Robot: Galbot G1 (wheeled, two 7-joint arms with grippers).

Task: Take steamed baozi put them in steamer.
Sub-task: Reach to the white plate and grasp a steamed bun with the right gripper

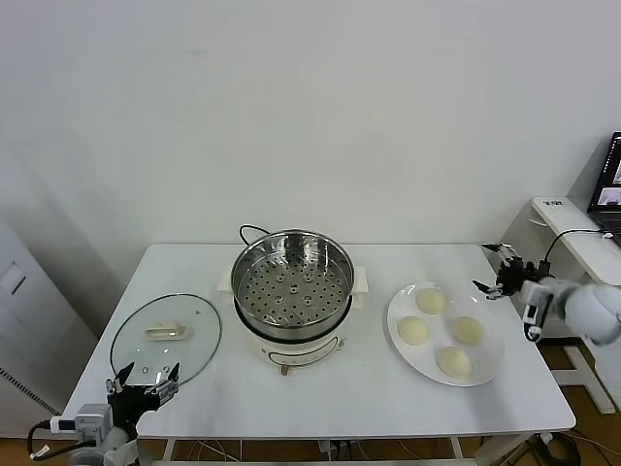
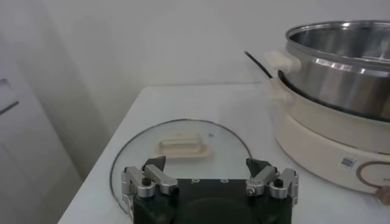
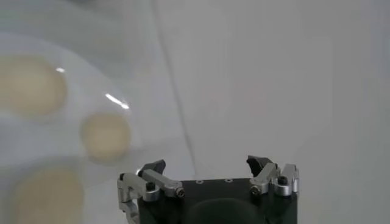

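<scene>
Four cream-white baozi lie on a flat white plate (image 1: 485,371) at the right of the table: one far (image 1: 431,301), one left (image 1: 413,331), one right (image 1: 468,330), one near (image 1: 453,361). Three of them show blurred in the right wrist view (image 3: 105,136). The steel steamer (image 1: 292,283) stands empty on its white cooker base mid-table; it also shows in the left wrist view (image 2: 341,67). My right gripper (image 1: 497,268) is open and empty, just beyond the plate's far right rim. My left gripper (image 1: 146,381) is open and empty at the near left, by the glass lid.
A round glass lid (image 1: 166,335) with a white handle lies flat left of the steamer, also in the left wrist view (image 2: 181,146). A black cord (image 1: 250,231) runs behind the cooker. A side shelf with a laptop (image 1: 609,184) stands at the far right.
</scene>
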